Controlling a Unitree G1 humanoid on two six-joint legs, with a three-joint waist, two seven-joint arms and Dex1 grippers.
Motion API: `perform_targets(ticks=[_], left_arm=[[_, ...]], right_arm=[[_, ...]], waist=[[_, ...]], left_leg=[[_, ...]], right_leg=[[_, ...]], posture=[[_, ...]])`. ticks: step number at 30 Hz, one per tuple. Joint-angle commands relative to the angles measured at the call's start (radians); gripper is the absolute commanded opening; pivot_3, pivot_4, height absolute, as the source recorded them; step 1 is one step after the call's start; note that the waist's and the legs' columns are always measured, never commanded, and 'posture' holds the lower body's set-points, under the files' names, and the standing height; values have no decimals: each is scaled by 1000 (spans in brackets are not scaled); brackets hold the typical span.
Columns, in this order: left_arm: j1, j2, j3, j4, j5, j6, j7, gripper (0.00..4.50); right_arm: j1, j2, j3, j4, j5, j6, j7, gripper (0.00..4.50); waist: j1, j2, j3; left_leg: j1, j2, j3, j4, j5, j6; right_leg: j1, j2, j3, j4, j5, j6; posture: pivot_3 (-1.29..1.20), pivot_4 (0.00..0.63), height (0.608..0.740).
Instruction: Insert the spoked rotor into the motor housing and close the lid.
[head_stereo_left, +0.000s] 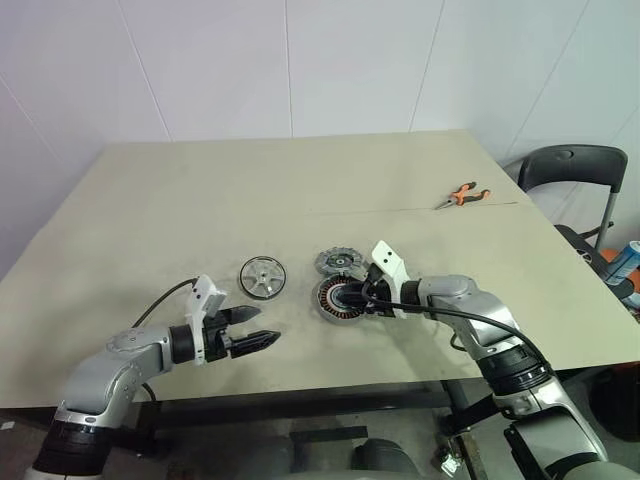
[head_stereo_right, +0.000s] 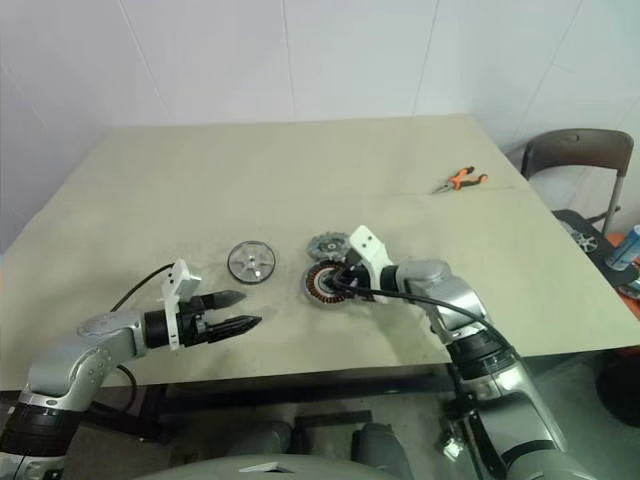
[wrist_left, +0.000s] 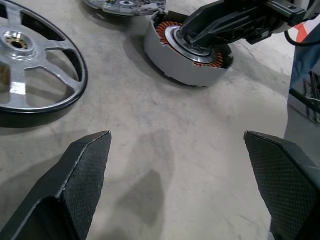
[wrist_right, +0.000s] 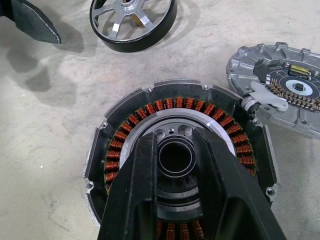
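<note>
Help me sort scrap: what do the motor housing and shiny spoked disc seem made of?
The motor housing: seemingly metal, dull grey shell, with glossy copper-coloured wire windings. The shiny spoked disc: likely polished metal, mirror-bright spokes; its black rim's material is unclear.

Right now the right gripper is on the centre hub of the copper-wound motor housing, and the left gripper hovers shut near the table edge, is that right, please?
Not quite: the left gripper is open, its two fingers spread wide apart over bare table, as the left wrist view shows. The rest stands: the right gripper is on the centre hub of the motor housing.
</note>
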Motion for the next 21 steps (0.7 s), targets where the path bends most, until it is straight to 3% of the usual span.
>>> perform_targets(ticks=[1,13,19,21], left_arm=[[-11,1,10,-4,9,-28,-11,4500],[-10,0,11,-7,5,-30,-2,4500],[-14,-3,11,-8,4,-25,3,4500],[-16,-4,11,-9,3,-23,6,4500]], right_arm=[[-6,6,-2,15,-18,-14,-10,702],[5,13,-1,19,-40,-38,-14,702],[5,6,-2,14,-38,-12,-9,2666],[4,2,-3,16,-34,-12,-1,2666]], waist=[[0,0,0],[0,0,0],[0,0,-1],[0,0,-1]], left_leg=[[0,0,0,0,0,0],[1,0,0,1,0,0],[2,0,0,1,0,0],[2,0,0,1,0,0]], right_leg=[[0,0,0,0,0,0],[0,0,0,1,0,0],[1,0,0,1,0,0],[0,0,0,1,0,0]], posture=[[0,0,740],[0,0,740],[0,0,740],[0,0,740]])
